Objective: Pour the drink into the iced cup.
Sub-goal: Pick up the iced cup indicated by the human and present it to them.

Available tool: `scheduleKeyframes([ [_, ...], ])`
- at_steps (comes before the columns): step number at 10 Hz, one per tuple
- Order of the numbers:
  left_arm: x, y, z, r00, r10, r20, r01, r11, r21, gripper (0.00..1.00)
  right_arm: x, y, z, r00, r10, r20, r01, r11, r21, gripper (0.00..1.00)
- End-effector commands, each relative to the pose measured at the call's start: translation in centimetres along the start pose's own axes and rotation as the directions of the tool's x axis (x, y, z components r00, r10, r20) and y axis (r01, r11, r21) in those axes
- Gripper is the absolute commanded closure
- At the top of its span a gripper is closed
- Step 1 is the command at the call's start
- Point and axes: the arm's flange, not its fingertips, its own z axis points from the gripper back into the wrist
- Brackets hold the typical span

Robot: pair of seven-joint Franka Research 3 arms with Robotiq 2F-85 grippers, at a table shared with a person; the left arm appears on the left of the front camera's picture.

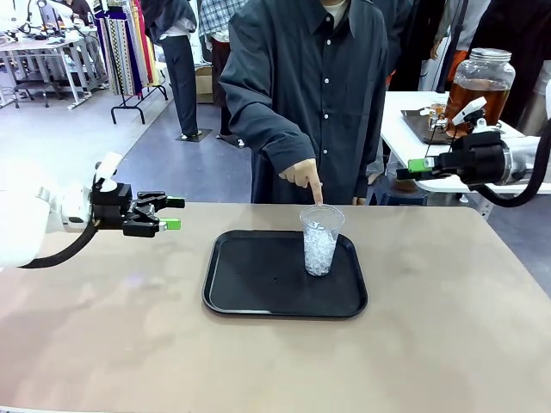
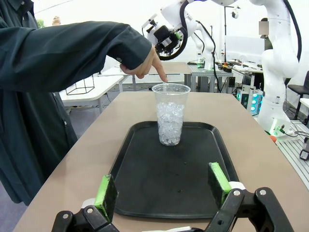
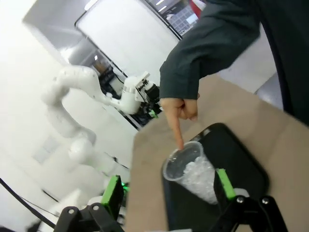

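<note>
A clear plastic cup (image 1: 320,241) half full of ice stands upright on a black tray (image 1: 250,292) at the table's middle. A person's forefinger (image 1: 314,194) points down at the cup's rim. The drink, an amber liquid in a big lidded glass dispenser jar (image 1: 480,82), stands on a white side table at the back right. My left gripper (image 1: 175,213) hovers open left of the tray, aimed at the cup (image 2: 170,116). My right gripper (image 1: 411,169) hangs open high above the table's right side, short of the jar, with the cup (image 3: 190,169) between its fingers' line of sight.
The person in a dark shirt (image 1: 318,95) stands at the far edge, right behind the tray. A small tray with items (image 1: 430,125) lies on the side table beside the jar. Bare tan tabletop (image 1: 448,344) surrounds the tray.
</note>
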Motion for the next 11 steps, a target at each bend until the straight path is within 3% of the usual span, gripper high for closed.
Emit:
scheduleKeyframes([
  [1,0.1,0.1,-0.1,1.000,0.000,-0.005,0.000,1.000,0.001,0.00,-2.5,-1.0,-1.4,0.960,0.281,0.001,-0.281,0.959,-0.025,0.00],
  [6,0.1,0.1,-0.1,1.000,0.000,-0.005,0.000,1.000,0.001,0.00,-7.4,-2.1,-4.3,0.844,0.535,0.026,-0.532,0.844,-0.073,0.00],
  [8,0.1,0.1,-0.1,1.000,0.000,-0.005,0.000,1.000,0.001,0.00,-8.8,-2.3,-4.9,0.837,0.546,0.034,-0.541,0.836,-0.096,0.00],
  [9,0.1,0.1,-0.1,1.000,0.000,-0.005,0.000,1.000,0.001,0.00,-8.9,-2.2,-4.4,0.873,0.487,0.029,-0.484,0.873,-0.064,0.00],
  [11,0.1,0.1,-0.1,1.000,0.000,-0.005,0.000,1.000,0.001,0.00,-8.3,-2.2,-4.2,0.852,0.524,0.024,-0.522,0.851,-0.059,0.00],
])
